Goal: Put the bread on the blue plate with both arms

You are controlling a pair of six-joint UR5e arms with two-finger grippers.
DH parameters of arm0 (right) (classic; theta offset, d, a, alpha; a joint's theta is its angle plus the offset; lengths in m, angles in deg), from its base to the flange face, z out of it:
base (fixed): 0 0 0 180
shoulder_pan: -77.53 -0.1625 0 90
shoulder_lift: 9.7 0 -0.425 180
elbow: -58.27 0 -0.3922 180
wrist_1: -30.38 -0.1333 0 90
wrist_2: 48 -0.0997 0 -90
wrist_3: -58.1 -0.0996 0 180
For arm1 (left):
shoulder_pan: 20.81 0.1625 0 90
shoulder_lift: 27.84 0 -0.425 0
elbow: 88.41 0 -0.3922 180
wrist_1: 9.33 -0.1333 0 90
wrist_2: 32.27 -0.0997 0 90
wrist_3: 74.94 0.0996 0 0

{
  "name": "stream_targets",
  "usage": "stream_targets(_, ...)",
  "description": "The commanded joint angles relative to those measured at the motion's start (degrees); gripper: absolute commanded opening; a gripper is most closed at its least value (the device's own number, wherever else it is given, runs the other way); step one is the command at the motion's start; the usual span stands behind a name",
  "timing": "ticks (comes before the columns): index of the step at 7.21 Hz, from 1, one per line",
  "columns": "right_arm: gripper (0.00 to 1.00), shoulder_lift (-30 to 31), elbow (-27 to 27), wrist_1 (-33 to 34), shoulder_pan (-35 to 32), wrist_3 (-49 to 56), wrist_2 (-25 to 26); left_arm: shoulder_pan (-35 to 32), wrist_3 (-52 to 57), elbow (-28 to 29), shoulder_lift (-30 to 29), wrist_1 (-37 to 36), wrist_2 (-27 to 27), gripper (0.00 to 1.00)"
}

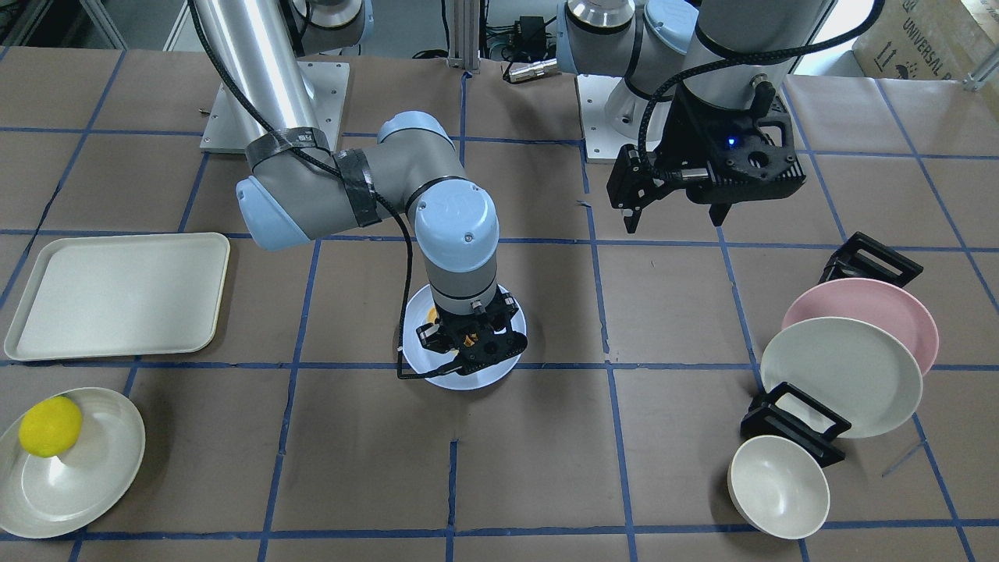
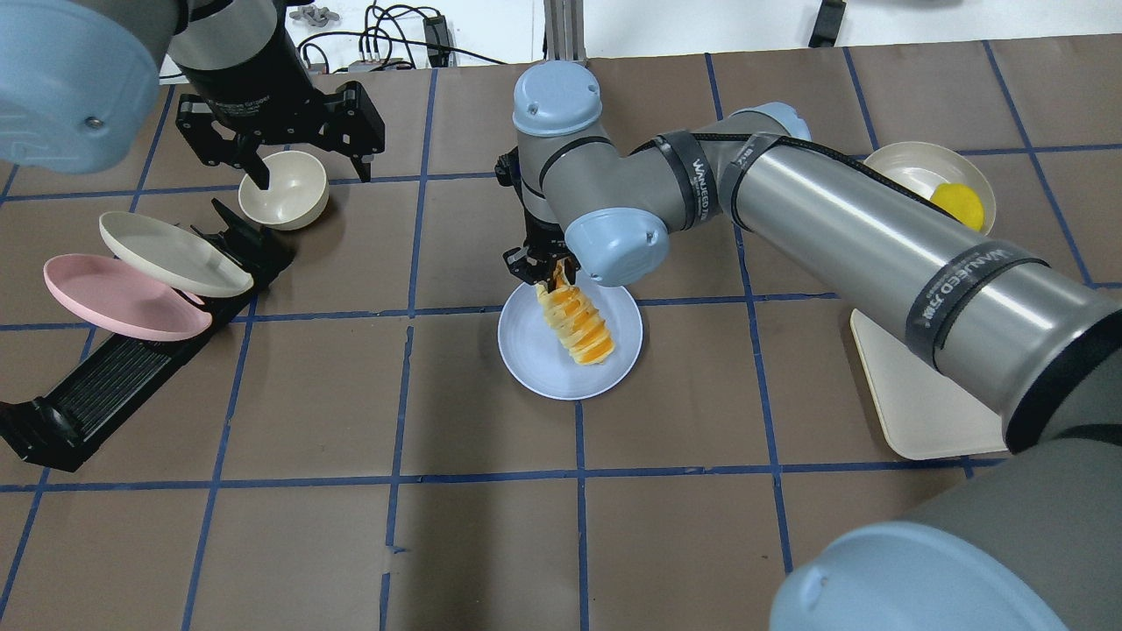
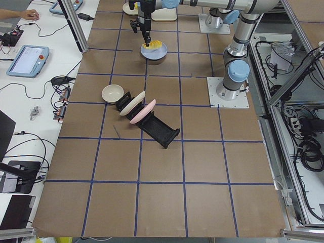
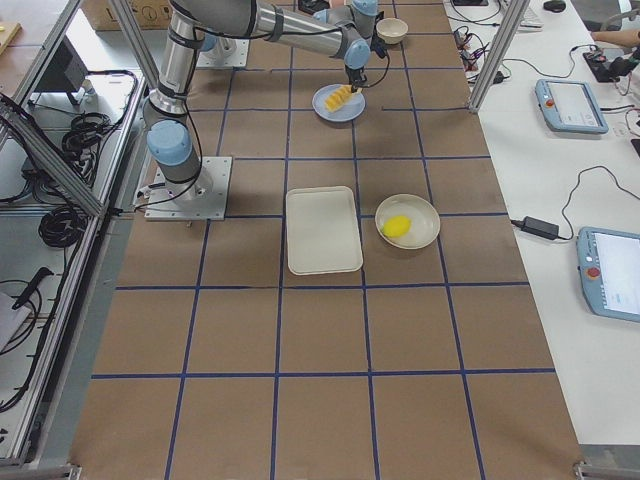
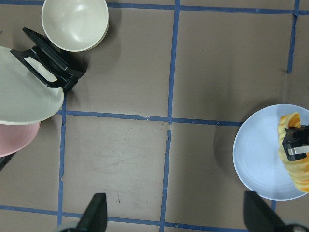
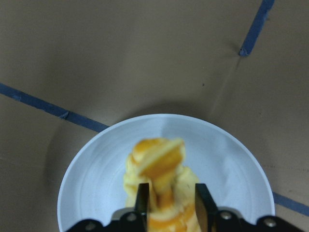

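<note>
On the blue plate (image 2: 533,343) the bread (image 2: 585,329) lies, its far end pinched in the right tool (image 6: 170,198); the left tool (image 2: 311,175) hangs wide open, empty.

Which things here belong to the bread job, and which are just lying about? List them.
Job: bread, blue plate, right end effector gripping the bread, open left end effector.

Lying about: bowl, pink plate, cream plate, rack, tray, yellow ball, second cream plate.
</note>
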Motion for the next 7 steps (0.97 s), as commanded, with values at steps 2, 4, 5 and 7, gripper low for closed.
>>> stream_targets(2, 1.00, 0.43, 1.29, 1.03, 0.02, -0.27, 0.22, 0.44, 1.21, -0.19, 0.10, -0.01, 0.19, 1.00)
stream_targets(4, 1.00, 5.32, -0.29, -1.14, 1.85, -0.01, 2.59, 0.45, 1.48, -0.10, 0.19, -0.10, 0.19, 1.00)
stream_targets(5, 1.00, 8.40, -0.38, -3.16, 4.22, 0.17, 2.50, 0.53, 1.30, 0.16, 0.11, -0.19, 0.37, 1.00)
stream_targets(7, 1.00, 15.07, -1.08, -5.20, 10.18, -0.18, 1.63, 0.45, 0.51, 0.77, 0.28, -0.19, 4.02, 1.00)
